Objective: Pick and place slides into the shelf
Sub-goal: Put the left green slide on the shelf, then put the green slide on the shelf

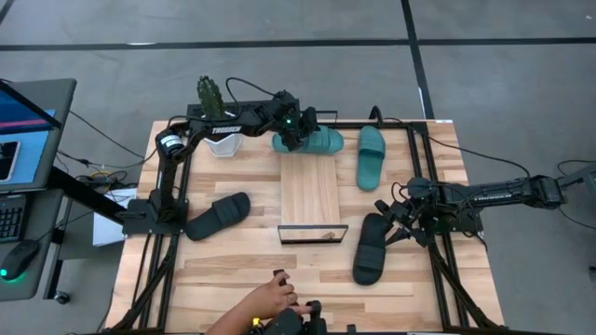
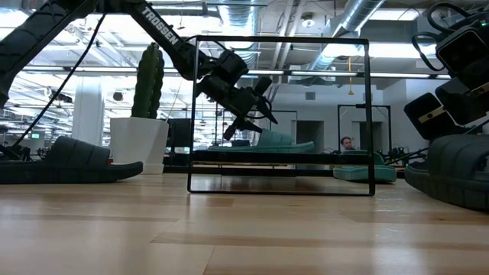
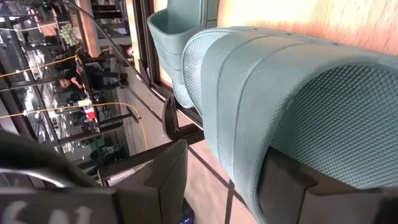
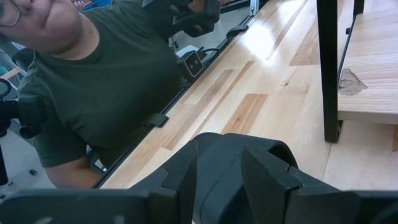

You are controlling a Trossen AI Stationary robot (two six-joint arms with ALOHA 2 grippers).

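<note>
The shelf stands mid-table. My left gripper is shut on a teal slide at the shelf's far end, level with the shelf top in the low view. The other teal slide lies sole down on the table to the right of the shelf. One black slide lies to the left of the shelf. My right gripper is part open above the far end of the other black slide, which lies on the table. My left gripper pinches the side of the teal slide's strap between its two fingers. The slide is held level. Whether it rests on the shelf plank I cannot tell. My right gripper has nothing between its two fingers, coming slanting down from the table's right. The slide's sole stays on the table.
A person's hand reaches over the table's near edge, and the person's torso fills part of the right wrist view. A cactus in a white pot stands at the far left. A monitor and a keyboard are off to the left.
</note>
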